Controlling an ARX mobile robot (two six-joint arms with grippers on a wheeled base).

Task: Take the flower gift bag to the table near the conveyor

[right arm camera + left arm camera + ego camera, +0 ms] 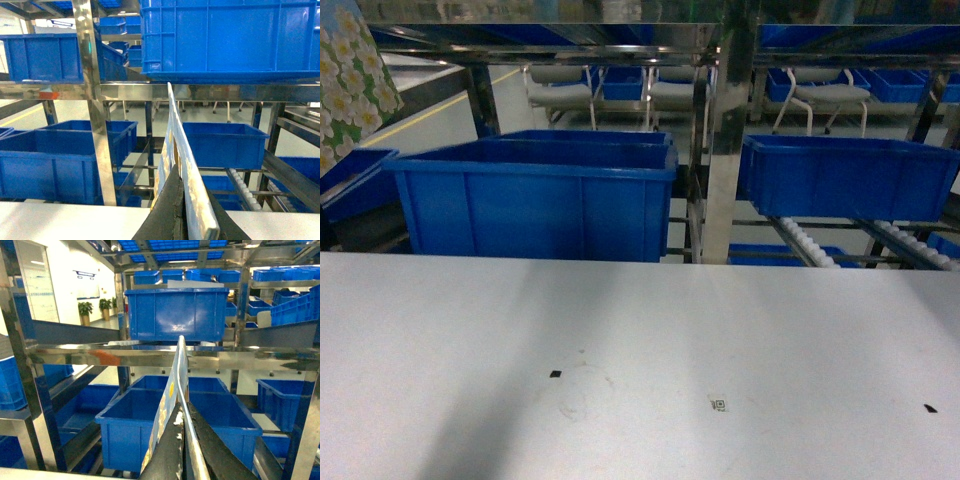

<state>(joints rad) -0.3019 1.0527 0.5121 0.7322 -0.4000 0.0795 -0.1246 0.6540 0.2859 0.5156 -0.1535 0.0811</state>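
The flower gift bag [348, 85] shows only at the head view's top left corner, with white-yellow flowers on green. In the left wrist view it stands edge-on [173, 387], and my left gripper [181, 409] is shut on its rim. My right gripper [178, 171] is shut on a pale-blue paper bag [175, 125], also edge-on; I cannot tell whether it is the same bag. Neither gripper appears in the head view. The white table [640, 340] lies below, in front of the steel conveyor [810, 245] with its white rollers [242, 187].
A large blue bin [530, 195] stands on the rack just past the table's far edge, and another blue bin [845, 175] sits to the right. A steel post [720, 150] rises between them. More bins fill the upper shelf [230, 37]. Chairs [820, 95] stand behind.
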